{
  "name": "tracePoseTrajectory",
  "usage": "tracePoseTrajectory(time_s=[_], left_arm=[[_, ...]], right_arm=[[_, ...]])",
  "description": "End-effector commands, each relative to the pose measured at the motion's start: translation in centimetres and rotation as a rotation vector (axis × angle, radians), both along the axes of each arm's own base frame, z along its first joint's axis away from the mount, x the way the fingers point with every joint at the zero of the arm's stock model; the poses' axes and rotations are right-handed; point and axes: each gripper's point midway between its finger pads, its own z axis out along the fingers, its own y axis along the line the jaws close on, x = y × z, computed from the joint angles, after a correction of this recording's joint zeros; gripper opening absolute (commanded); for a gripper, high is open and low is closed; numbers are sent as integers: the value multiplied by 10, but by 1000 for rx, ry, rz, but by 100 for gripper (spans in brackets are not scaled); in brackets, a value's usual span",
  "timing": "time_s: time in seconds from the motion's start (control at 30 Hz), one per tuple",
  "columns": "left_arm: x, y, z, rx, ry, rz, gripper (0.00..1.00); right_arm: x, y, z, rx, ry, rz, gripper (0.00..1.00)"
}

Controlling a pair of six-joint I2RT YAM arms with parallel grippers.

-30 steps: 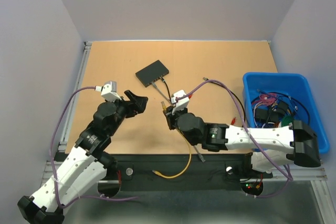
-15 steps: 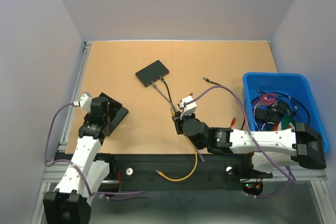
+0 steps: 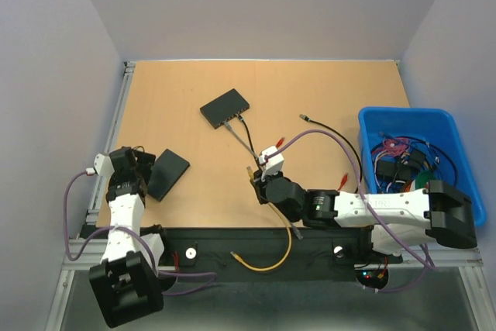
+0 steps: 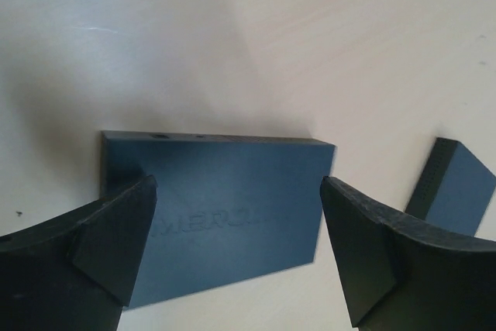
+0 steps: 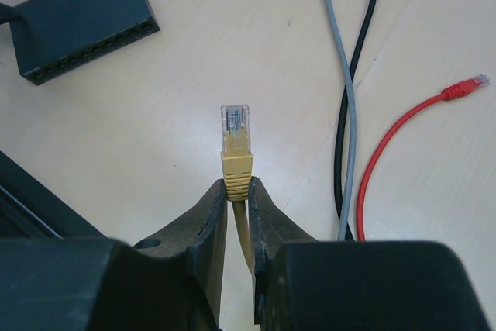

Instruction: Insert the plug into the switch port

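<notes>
One plug (image 5: 235,133) protrudes ahead of right pincer (image 5: 236,188).

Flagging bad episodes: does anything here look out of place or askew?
Nothing spilled or damaged. The yellow cable, gripped in the right claw, trails off the table's near edge; a second switch lies skewed by the open left claw.

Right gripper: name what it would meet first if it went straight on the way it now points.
Probably bare table: the right gripper, shut on the yellow plug, aims into the gap between the switch and the grey cable, in line with neither. How soon it touches wood is unclear.
</notes>
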Motion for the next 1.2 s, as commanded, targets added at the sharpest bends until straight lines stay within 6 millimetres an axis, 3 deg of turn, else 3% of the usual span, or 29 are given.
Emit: tracePoseTrajectory(time_s=[0.0,0.4,0.47,0.53,0.6,0.7,0.73,0.77,0.87,0.97,1.17], left_arm=[[2,-10,-31,-106,9,-57,99],[-3,-20,-48,-126,16,-91,99],[-5,-18,-41,-110,5,-65,99],[-5,-2,-30,-49,-6,4,99],[2,18,-2,40,-39,60,99],[-2,18,-14,1,15,65,99],[-4,14,-32,-83,22,59,99],[-13,-4,-55,-192,43,21,99],[-28,2,-76,-263,63,91,99],[-33,9,-75,-242,30,149,99],[-39,0,-77,-268,-3,151,98]], right_arm=[[1,14,9,49,10,20,0],[0,7,13,78,16,6,0],[0,10,9,67,19,8,0],[0,15,12,69,21,13,0],[-1,17,10,67,33,17,0],[-2,15,8,77,43,15,0],[-2,15,8,77,42,17,0],[-2,16,8,73,41,23,0],[-2,20,12,49,23,53,0],[-2,20,14,22,7,77,0],[-1,23,7,8,23,93,0]])
